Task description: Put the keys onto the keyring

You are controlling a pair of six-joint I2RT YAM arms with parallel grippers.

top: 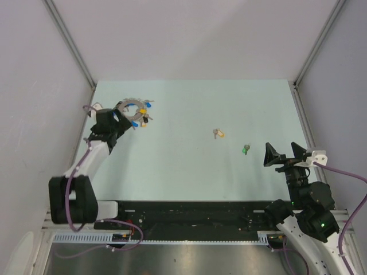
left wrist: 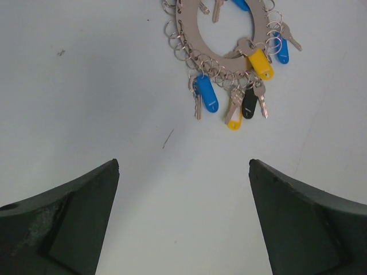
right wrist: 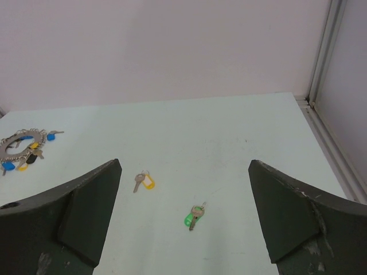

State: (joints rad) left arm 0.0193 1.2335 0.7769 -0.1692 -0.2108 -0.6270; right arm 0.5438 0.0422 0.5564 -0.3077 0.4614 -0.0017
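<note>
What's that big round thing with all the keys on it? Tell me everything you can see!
The keyring is a flat, pale, wide hoop lying on the table, near its far left corner. Small wire rings line its edge, holding grey metal keys and blue, yellow and black plastic tags. Only the table touches it; the open left gripper is just short of it.

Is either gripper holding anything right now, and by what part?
Nothing is held. Left gripper open near the keyring; right gripper open, green key and yellow key lying loose.

Keyring on tbl beyond spread jaws
</note>
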